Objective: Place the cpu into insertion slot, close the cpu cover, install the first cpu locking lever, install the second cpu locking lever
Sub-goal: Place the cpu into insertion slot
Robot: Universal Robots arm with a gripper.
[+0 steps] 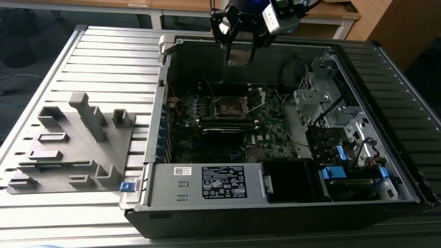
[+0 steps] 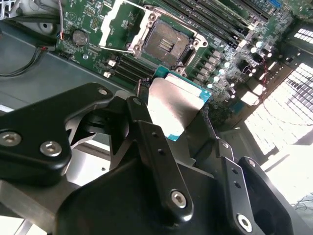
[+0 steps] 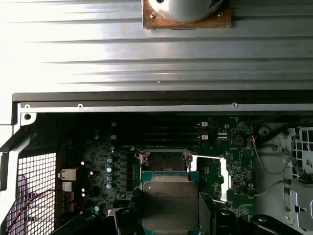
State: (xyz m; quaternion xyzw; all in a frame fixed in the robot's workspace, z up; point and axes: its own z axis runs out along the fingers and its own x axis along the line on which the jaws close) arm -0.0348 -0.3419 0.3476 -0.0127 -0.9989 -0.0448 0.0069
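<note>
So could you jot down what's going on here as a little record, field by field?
holder: black robot gripper, above the open black computer case
held: cpu, a small flat square chip with a silver-grey metal top, clamped in the gripper
insertion slot: black square socket on the green motherboard, empty
cpu cover: thin silvery metal frame, swung open beside the slot
task stage: cpu not yet placed; cover not closed

cpu (image 2: 178, 105) held between the jaws of gripper (image 1: 240, 58), above motherboard (image 1: 272, 126) inside the open case (image 1: 156, 129). Insertion slot (image 2: 168, 44) lies beyond the jaw tips, apart from cpu. cpu cover (image 2: 122, 22) is flipped open just beside the slot.
</note>
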